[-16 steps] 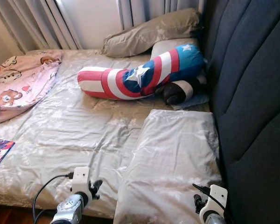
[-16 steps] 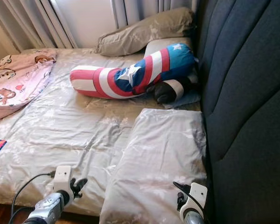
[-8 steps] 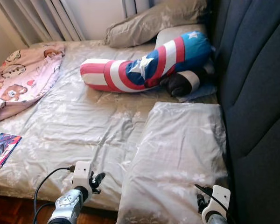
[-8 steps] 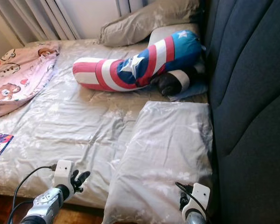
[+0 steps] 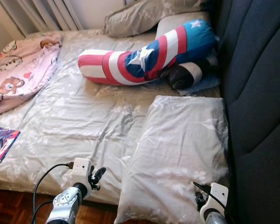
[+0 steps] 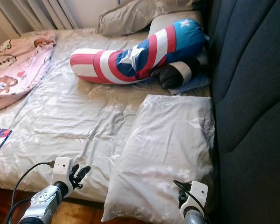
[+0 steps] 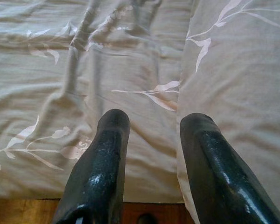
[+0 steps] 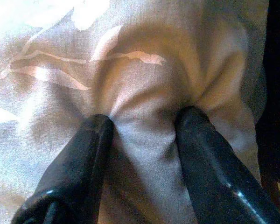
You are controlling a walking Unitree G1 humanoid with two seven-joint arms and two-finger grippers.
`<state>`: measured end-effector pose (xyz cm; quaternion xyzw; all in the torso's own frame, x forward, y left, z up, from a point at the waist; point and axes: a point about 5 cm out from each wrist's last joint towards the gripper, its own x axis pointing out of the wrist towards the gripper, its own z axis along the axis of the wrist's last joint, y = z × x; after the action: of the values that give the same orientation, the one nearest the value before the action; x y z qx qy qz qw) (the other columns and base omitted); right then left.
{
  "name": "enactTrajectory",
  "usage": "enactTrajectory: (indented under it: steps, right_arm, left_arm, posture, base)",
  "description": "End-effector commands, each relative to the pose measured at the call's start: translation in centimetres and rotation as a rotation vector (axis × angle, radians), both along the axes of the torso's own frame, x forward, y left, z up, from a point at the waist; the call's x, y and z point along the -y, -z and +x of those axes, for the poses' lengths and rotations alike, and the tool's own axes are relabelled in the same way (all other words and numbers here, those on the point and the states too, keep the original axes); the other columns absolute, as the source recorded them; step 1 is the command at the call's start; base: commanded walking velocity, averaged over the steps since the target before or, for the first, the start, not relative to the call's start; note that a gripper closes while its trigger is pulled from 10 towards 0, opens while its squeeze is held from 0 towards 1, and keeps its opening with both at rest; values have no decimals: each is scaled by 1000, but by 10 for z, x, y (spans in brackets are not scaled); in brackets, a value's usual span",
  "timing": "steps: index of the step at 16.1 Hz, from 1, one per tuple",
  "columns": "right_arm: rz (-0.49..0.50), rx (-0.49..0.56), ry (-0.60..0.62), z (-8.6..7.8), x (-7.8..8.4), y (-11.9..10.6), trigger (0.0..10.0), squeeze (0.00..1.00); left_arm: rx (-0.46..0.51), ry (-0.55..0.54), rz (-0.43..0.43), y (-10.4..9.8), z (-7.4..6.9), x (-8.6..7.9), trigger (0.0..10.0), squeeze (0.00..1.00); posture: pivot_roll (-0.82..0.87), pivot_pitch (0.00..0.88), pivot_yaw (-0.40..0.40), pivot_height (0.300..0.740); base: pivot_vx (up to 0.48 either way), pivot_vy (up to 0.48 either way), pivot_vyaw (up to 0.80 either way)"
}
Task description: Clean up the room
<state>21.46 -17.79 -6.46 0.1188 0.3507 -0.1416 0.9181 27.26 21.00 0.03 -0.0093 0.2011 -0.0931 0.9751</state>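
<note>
A grey floral pillow [image 5: 182, 140] lies at the near right of the bed [image 5: 74, 116], against the dark headboard [image 5: 256, 93]. My right gripper [image 8: 147, 121] presses its open fingers into the pillow's near corner, and a fold of cloth bulges between them. My left gripper [image 5: 97, 176] hovers open over the bed's front edge, just left of the pillow, holding nothing. A red, white and blue star bolster [image 5: 144, 60] lies across the far side of the bed with a dark plush item [image 5: 182, 77] beside it. A comic book [image 5: 2, 143] rests at the left edge.
A pink bear-print blanket [image 5: 18, 74] is bunched at the far left. Another grey pillow [image 5: 144, 14] leans at the back by the curtains [image 5: 51, 11]. Wooden floor [image 5: 9, 210] shows below the bed's front edge.
The camera has tilted down and drawn back, so more of the bed's front edge, the floor and the comic book show. Both grippers keep their places relative to the pillow.
</note>
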Motion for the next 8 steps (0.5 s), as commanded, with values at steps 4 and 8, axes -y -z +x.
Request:
enactTrajectory:
  steps: [4,8]
  right_arm:
    - [37,-79,-53,-14,-15,11,0,0]
    - [50,-87,-50,-19,-18,13,0,0]
  left_arm:
    - [-32,0,4,4,-5,-4,10000,0]
    - [-31,2,4,2,-4,-4,10000,0]
  posture:
    - [162,222,160,740]
    - [159,213,157,740]
  base:
    - [0,0,0]
    - [0,0,0]
